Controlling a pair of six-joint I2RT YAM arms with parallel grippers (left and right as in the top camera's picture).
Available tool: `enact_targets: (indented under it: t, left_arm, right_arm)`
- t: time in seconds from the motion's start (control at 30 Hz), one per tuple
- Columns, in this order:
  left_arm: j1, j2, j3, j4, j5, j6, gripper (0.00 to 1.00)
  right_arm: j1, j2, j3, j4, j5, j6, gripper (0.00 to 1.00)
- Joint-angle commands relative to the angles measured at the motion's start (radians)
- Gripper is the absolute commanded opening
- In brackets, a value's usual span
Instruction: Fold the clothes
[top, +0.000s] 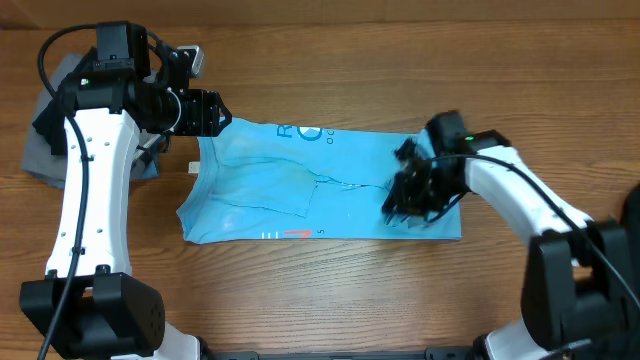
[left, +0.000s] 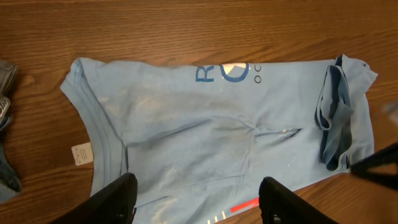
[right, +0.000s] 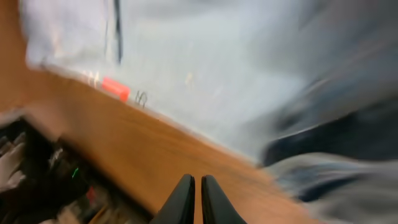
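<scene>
The clothes here are chiefly a light blue T-shirt (top: 300, 185) lying flat across the table, with lettering along its far edge and a white tag (left: 81, 153) by the collar. My left gripper (top: 215, 112) hovers open above the collar end, and in the left wrist view its fingers (left: 198, 186) frame the shirt (left: 205, 124) with nothing between them. My right gripper (top: 400, 210) is over the shirt's right end, where the cloth (left: 333, 118) is bunched and shows a darker blue. The blurred right wrist view shows this gripper (right: 198, 180) shut and empty above bare wood, the shirt (right: 217, 74) beyond it.
A pile of grey and dark garments (top: 45, 150) lies at the table's left edge behind my left arm; its edge (left: 6, 93) shows in the left wrist view. Bare wooden tabletop (top: 330, 290) runs in front of the shirt. My right arm (left: 376, 168) crosses the lower right of the left wrist view.
</scene>
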Motion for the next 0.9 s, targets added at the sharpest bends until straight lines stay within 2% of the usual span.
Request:
enact_targets:
  t: [0.0,0.1,0.23,0.4,0.47,0.63,0.73,0.8,0.87]
  left_arm:
    - [0.005,-0.026,0.027,-0.003,0.019,0.019,0.66]
    - [0.005,-0.026,0.027,-0.002,0.019,0.019,0.66]
    - [0.004,-0.026,0.027,-0.002,0.019,0.019,0.66]
    - [0.005,-0.026,0.027,-0.002,0.019,0.019,0.66]
    - [0.004,-0.026,0.027,-0.003,0.019,0.019,0.66]
    - [0.004,-0.026,0.027,-0.004,0.026,0.019,0.66]
    - [0.005,-0.027,0.027,-0.004,0.026,0.019,0.66]
    - [0.005,-0.027,0.027,-0.003,0.026,0.019,0.66]
    - [0.005,-0.027,0.027,-0.002,0.026,0.019,0.66]
  right_arm:
    - [-0.053,-0.09,0.05,0.051,0.285,0.157,0.09]
    - [-0.093,-0.105,0.05,0.103,0.389,0.303,0.14]
    - [-0.111,-0.069,0.039,0.155,0.458,0.386,0.15]
    - [-0.109,0.047,0.019,0.243,0.454,0.465,0.14]
    - [-0.104,0.101,0.019,0.284,0.387,0.479,0.13]
    - [-0.039,0.186,0.019,0.37,0.154,0.468,0.11]
    - [0.024,0.179,0.026,0.401,-0.003,0.269,0.09]
    - [0.053,0.153,0.053,0.355,0.014,0.167,0.09]
    - [0.059,0.119,0.099,0.273,0.138,0.163,0.08]
